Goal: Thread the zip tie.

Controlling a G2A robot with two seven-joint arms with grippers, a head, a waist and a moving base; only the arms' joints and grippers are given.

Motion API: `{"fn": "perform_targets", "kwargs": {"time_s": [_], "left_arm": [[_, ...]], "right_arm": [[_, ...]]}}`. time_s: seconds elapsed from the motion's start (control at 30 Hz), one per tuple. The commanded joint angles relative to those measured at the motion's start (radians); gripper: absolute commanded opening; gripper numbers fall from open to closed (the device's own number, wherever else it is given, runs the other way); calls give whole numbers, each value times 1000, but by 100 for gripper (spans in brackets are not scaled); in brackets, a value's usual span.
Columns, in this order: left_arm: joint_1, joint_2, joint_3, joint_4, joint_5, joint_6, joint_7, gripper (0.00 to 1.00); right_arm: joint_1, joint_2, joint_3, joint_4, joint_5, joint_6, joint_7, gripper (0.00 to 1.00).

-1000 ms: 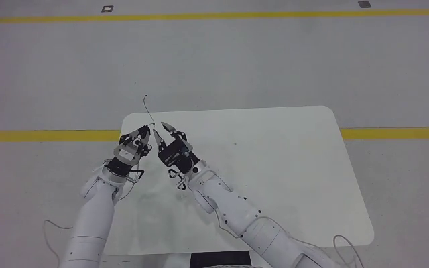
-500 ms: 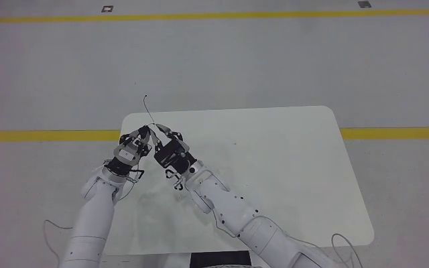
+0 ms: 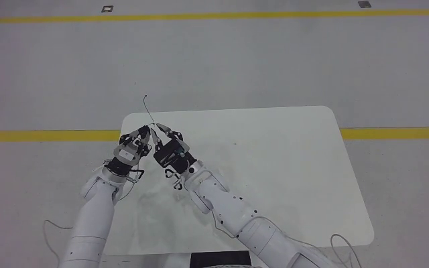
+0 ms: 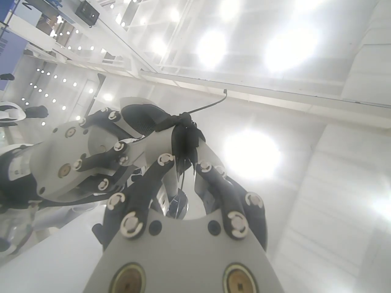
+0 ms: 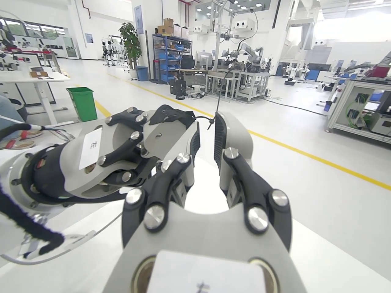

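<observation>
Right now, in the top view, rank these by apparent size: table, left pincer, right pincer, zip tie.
Largest: the table.
Next: the left pincer and right pincer, too alike to rank.
Smallest: the zip tie, a thin strand.

White rectangular tabletop (image 3: 295, 167), rounded corners, plain smooth surface. Long sides run left to right in top view. Stands on pale grey floor (image 3: 268, 60). Yellow floor stripe (image 3: 385, 133) meets tabletop's left and right edges close to far corners, hidden beneath it between. One tiny dark speck (image 3: 234, 143) lies on tabletop, near far edge, roughly mid-width; too small to identify. Right wrist view: white surface ends at an edge, grey floor beyond.
</observation>
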State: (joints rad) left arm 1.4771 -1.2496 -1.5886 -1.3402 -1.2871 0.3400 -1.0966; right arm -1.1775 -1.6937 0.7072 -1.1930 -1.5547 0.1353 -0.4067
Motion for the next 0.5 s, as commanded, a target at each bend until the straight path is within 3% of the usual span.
{"fn": "perform_targets", "kwargs": {"time_s": [0.0, 0.47], "left_arm": [[0, 0, 0, 0, 0, 0, 0, 0], [0, 0, 0, 0, 0, 0, 0, 0]], "right_arm": [[-1, -1, 1, 0, -2, 1, 1, 15], [-4, -9, 7, 4, -11, 10, 3, 15]]}}
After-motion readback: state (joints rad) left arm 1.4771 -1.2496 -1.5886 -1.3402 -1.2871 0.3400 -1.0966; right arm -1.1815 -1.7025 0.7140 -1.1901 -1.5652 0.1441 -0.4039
